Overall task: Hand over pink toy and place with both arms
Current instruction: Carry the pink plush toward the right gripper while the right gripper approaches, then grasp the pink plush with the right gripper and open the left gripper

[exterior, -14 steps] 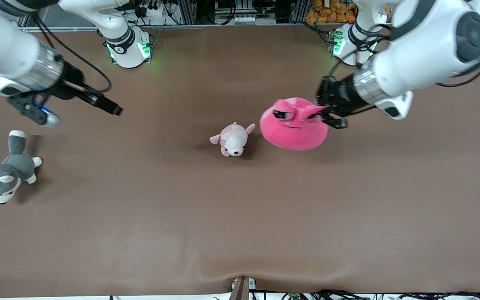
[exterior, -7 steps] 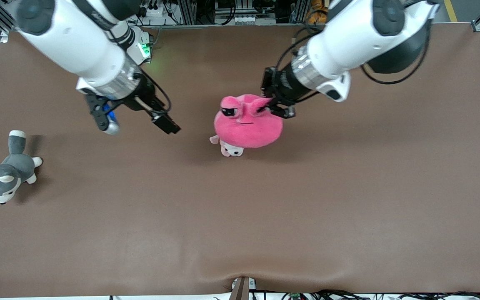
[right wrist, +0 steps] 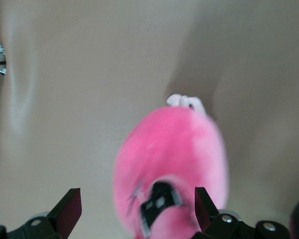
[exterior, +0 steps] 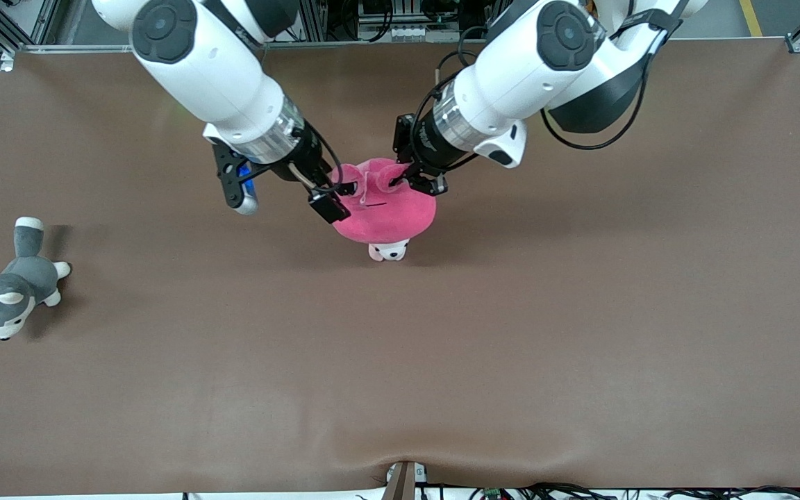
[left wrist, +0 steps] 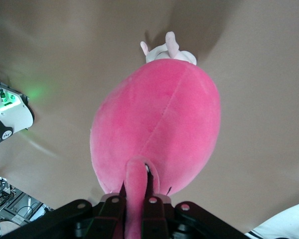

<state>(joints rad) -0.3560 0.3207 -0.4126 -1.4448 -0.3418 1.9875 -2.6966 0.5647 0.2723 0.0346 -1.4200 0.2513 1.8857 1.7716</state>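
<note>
The pink toy (exterior: 387, 212) hangs in the air over the middle of the table. My left gripper (exterior: 400, 182) is shut on one of its stalks, and the left wrist view shows the stalk pinched between the jaws (left wrist: 137, 199) with the round body (left wrist: 159, 124) below. My right gripper (exterior: 339, 198) stands open right at the toy, on the side toward the right arm's end. In the right wrist view its fingers (right wrist: 70, 206) straddle the toy's top (right wrist: 174, 154), with a black eye between them, and they are not shut on it.
A small pale pink-and-white puppy plush (exterior: 389, 250) lies on the table under the pink toy, mostly covered by it. A grey-and-white husky plush (exterior: 7, 292) lies near the table's edge at the right arm's end. Brown table surface surrounds them.
The left gripper has carried the pink toy toward the right arm's end, to above the puppy plush. The right gripper has swung in from the table's end and now straddles the toy, still open.
</note>
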